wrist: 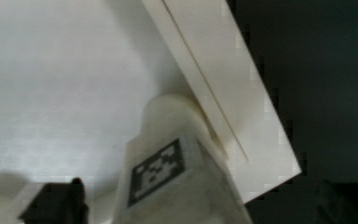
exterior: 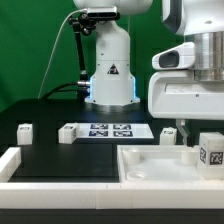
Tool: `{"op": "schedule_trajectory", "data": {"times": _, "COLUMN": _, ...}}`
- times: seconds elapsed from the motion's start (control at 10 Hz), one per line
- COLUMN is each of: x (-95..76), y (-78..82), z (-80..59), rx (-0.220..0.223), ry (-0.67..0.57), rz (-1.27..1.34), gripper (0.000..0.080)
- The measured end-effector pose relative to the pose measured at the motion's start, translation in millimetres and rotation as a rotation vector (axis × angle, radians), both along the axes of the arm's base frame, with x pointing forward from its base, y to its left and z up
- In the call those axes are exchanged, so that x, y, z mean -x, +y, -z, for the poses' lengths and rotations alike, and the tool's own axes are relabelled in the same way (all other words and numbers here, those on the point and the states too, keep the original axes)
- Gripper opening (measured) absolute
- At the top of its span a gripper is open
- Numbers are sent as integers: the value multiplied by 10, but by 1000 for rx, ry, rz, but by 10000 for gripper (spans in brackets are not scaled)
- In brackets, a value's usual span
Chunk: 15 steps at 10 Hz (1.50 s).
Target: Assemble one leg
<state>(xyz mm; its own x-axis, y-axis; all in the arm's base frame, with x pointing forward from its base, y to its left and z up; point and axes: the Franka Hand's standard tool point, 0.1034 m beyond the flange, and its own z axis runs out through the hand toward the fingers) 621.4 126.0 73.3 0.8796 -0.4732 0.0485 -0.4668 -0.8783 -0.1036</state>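
Observation:
A leg (exterior: 210,152), a small white block with a tag on its face, stands upright at the exterior view's right, on the large white tray-like piece (exterior: 150,170). My gripper (exterior: 196,130) hangs just above it. In the wrist view the same leg (wrist: 172,165) rises between my jaws, close along the tray piece's raised rim (wrist: 211,70). One dark finger (wrist: 51,202) stands a little apart from the leg, and the other finger is faintly visible. The gripper (wrist: 194,208) looks open around the leg and is not clamped on it.
Two more legs (exterior: 23,131) (exterior: 67,133) lie on the black table at the exterior view's left. The marker board (exterior: 112,130) lies in the middle. Another small white block (exterior: 167,137) sits behind the tray piece. The robot base (exterior: 110,70) stands at the back.

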Motion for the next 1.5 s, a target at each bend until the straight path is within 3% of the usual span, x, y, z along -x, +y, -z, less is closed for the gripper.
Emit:
{"op": "schedule_trajectory", "data": {"times": 0.5, "x": -57, "y": -23, "z": -23, "rx": 57, "ry": -31, "rz": -521, "gripper": 649}}
{"op": "schedule_trajectory", "data": {"times": 0.7, "x": -82, "y": -33, "z": -29, "rx": 74, "ry": -52, "rz": -590, "gripper": 624}}
{"op": "schedule_trajectory", "data": {"times": 0.8, "x": -81, "y": -34, "z": -28, "rx": 74, "ry": -51, "rz": -587, "gripper": 495}}
{"op": "schedule_trajectory", "data": {"times": 0.9, "x": -81, "y": -35, "z": -28, "rx": 74, "ry": -51, "rz": -587, "gripper": 495}}
{"op": "schedule_trajectory", "data": {"times": 1.0, "x": -81, "y": -36, "z": -28, "rx": 74, "ry": -51, "rz": -586, "gripper": 315}}
{"op": "schedule_trajectory", "data": {"times": 1.3, "x": -86, "y": -107, "z": -21, "rx": 58, "ry": -44, "rz": -446, "gripper": 291}}
{"op": "schedule_trajectory", "data": {"times": 1.5, "x": -87, "y": -126, "z": -15, "rx": 32, "ry": -37, "rz": -185, "gripper": 291}}
